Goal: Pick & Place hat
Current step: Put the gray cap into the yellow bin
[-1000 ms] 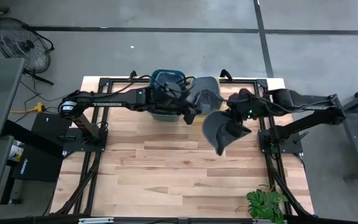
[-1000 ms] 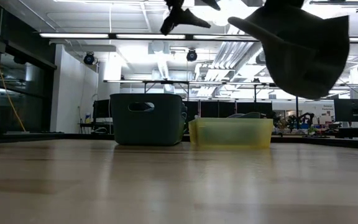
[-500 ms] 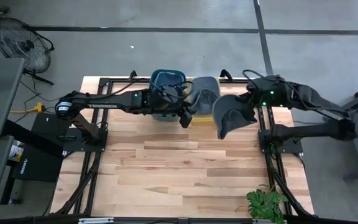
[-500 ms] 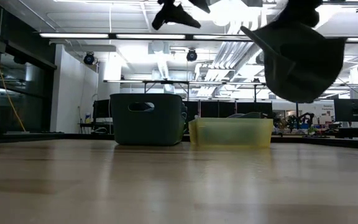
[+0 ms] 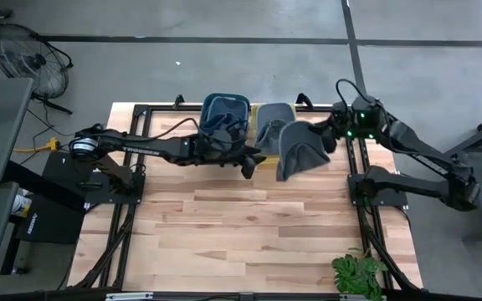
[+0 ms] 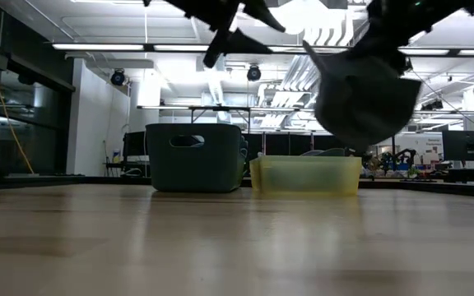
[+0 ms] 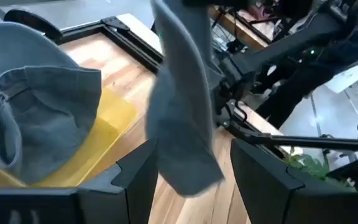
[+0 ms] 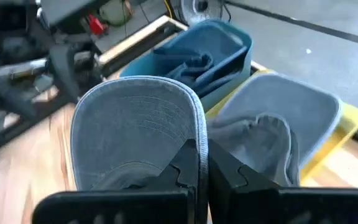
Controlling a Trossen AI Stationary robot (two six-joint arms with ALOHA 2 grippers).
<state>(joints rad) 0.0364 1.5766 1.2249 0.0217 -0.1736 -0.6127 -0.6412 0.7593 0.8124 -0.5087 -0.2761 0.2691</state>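
Observation:
A grey cap (image 5: 299, 150) hangs in the air from my right gripper (image 5: 330, 139), just off the right side of a yellow bin (image 5: 262, 110) at the table's far edge. In the low view the cap (image 6: 359, 97) hangs above that bin (image 6: 307, 175). Another grey hat (image 8: 272, 134) lies in the yellow bin. A dark teal bin (image 5: 224, 104) to its left holds more hats. My left gripper (image 5: 249, 164) is open in the air just left of the held cap, touching nothing. From the left wrist view the cap (image 7: 182, 112) shows beyond the open fingers. My right gripper (image 8: 202, 167) pinches the cap by the edge of its brim (image 8: 199, 127) between its two fingers. The brim's stitched face (image 8: 129, 124) spreads out ahead of the fingers. The cap is lifted clear of the table and hangs below the gripper.
The two bins stand side by side at the table's far edge. The wooden tabletop (image 5: 249, 226) lies bare toward the near edge. A green plant (image 5: 358, 272) sits at the near right corner. A black frame runs along the table's sides.
My right gripper has carried the cap from over the middle right of the table toward the far edge, up to the yellow bin's right side. The cap has swung round with it and hangs lower. My left gripper has stayed open beside the bins.

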